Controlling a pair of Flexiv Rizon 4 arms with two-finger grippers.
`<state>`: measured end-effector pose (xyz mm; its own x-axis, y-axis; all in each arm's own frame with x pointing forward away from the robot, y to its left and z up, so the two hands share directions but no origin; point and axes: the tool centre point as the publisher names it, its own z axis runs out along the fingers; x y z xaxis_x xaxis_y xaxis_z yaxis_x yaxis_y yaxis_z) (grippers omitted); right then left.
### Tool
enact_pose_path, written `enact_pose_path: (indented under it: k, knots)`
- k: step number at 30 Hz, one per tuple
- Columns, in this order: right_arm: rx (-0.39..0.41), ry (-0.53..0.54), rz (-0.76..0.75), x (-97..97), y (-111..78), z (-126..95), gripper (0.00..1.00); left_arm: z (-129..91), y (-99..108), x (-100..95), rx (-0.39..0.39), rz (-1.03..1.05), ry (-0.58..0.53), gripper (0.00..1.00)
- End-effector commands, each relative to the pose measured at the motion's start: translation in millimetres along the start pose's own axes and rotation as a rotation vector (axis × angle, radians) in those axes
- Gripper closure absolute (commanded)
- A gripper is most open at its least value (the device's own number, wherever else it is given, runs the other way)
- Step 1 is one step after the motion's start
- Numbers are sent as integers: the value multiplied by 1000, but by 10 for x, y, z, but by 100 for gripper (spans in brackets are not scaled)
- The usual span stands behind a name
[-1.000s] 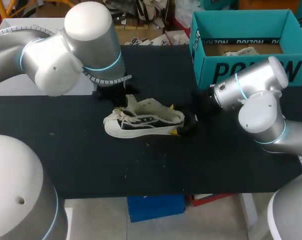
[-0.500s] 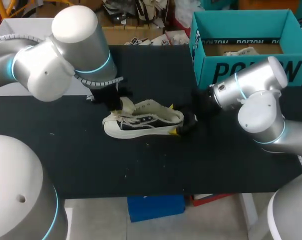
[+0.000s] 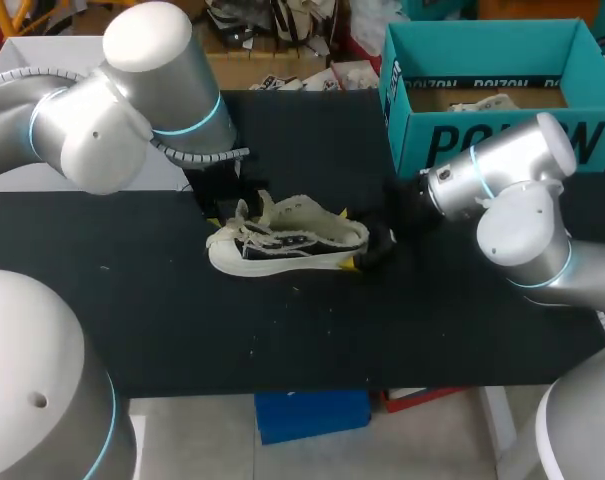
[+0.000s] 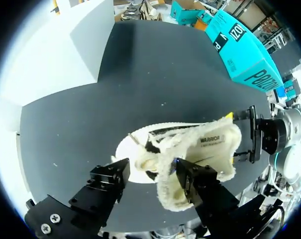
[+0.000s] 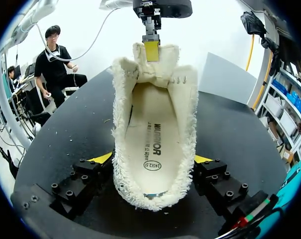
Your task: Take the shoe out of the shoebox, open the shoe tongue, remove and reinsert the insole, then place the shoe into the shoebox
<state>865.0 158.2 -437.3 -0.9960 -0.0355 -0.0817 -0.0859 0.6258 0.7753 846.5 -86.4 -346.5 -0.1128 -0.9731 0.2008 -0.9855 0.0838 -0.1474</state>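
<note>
Shoe cream fleece, blk side; shoebox teal; table blk.

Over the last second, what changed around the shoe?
Left arm swung out toward its own side. The left gripper, shut on the tongue of the shoe, drew it toward the toe, then opened. Nothing taken; tongue released. Right gripper stays shut on the heel; shoe and shoebox unmoved.

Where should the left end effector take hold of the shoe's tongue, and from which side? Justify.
Grip the tongue by its free top edge, the left end effector coming down from above, a finger each side. It stands thin and flat over the opening, and the right end effector, clamped on the shoe at the heel, should steady it.
</note>
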Motion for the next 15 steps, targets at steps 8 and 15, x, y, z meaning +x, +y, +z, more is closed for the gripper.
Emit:
enact_pose_path:
  k: [8, 15]
  knots:
    - [0, -1, 2, -5, -25, 26, 100, -419, -139, 188, -173, 455, 254, 0]
    - [0, -1, 2, -5, -25, 26, 100, -509, -229, 451, -264, 819, 202, 100]
